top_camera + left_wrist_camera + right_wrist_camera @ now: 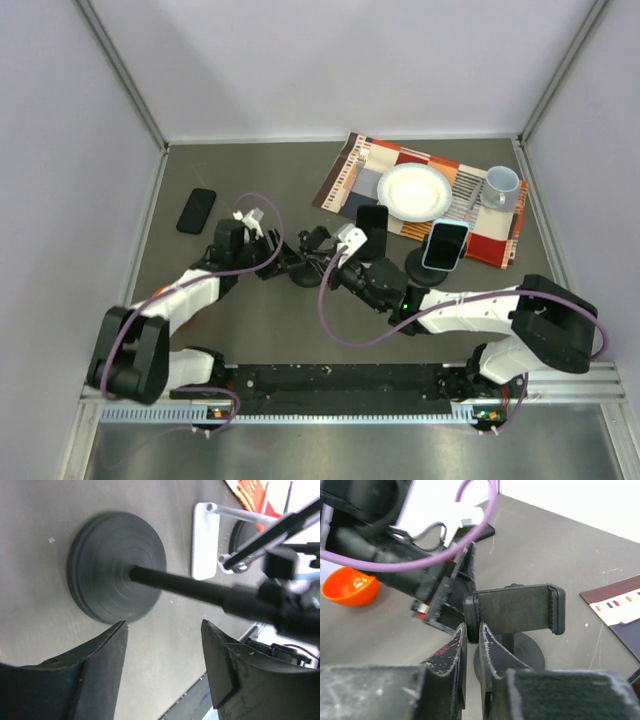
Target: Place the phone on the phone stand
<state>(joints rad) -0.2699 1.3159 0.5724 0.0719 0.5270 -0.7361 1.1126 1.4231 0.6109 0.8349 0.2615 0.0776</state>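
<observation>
A black phone (196, 210) lies flat on the table at the far left, also seen small in the right wrist view as a dark phone (476, 530). The white phone stand (205, 540) lies beyond a black pole stand's round base (117, 572). My left gripper (164, 625) is open just short of that base (300, 276), with nothing between its fingers. My right gripper (471, 625) is shut on the end of the pole stand's black clamp (517, 610), near the table's middle (325, 250). Both grippers are apart from the phone.
A patterned placemat (495, 235) at the back right carries a white plate (414, 191) and a mug (500, 186). A dark phone (372, 220) and a light-blue-cased phone (445, 245) stand upright at its near edge. An orange bowl (347, 585) shows at the left.
</observation>
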